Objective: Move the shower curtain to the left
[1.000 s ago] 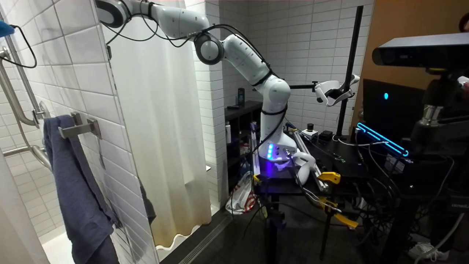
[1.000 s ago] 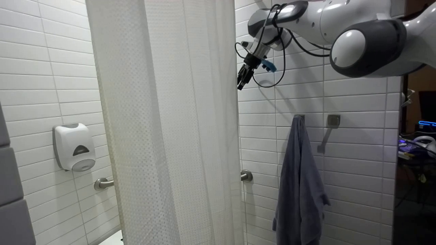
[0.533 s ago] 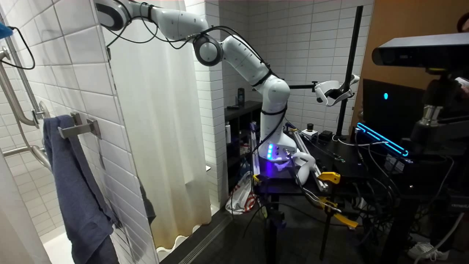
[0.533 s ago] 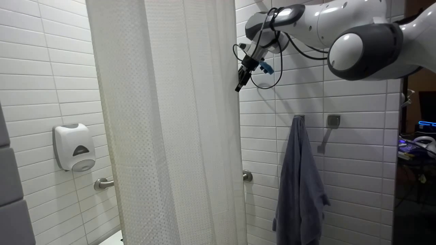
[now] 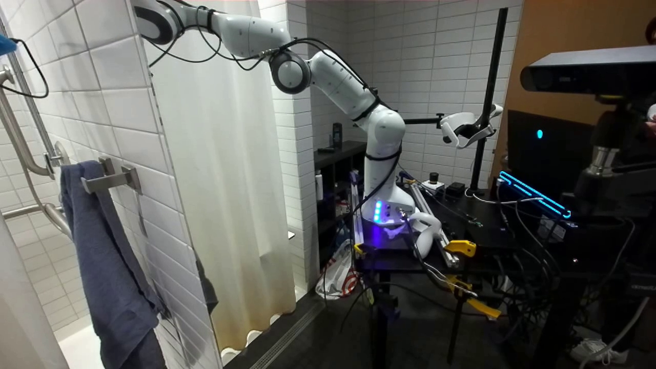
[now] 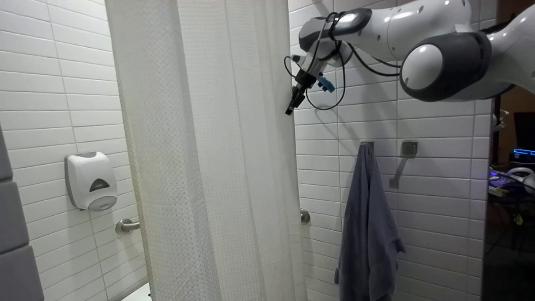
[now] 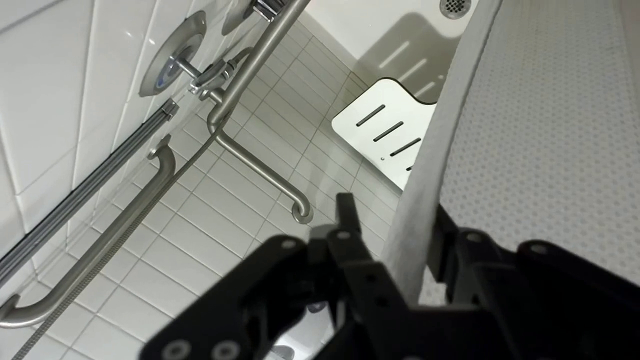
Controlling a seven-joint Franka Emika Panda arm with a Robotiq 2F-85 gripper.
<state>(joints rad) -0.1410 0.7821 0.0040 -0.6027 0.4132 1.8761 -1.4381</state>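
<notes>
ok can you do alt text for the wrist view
A black gripper, jaws open, with the edge of a white shower curtain showing between them. Beyond are a slotted white seat, metal grab bars and white tiles.

1. I have one end effector [image 7: 392, 215], with two fingers [image 7: 347, 212].
2. In an exterior view I count one shower curtain [image 6: 217, 146].
3. I see one towel [image 6: 368, 225].
4. I count one soap dispenser [image 6: 92, 179].
5. My wrist view shows one drain [image 7: 455, 6].

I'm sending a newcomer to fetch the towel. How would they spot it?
In an exterior view, find the curtain, then the tiled wall to its right. The towel hangs there, beside a bare hook. Unlike the white curtain, it is blue-grey.
</notes>
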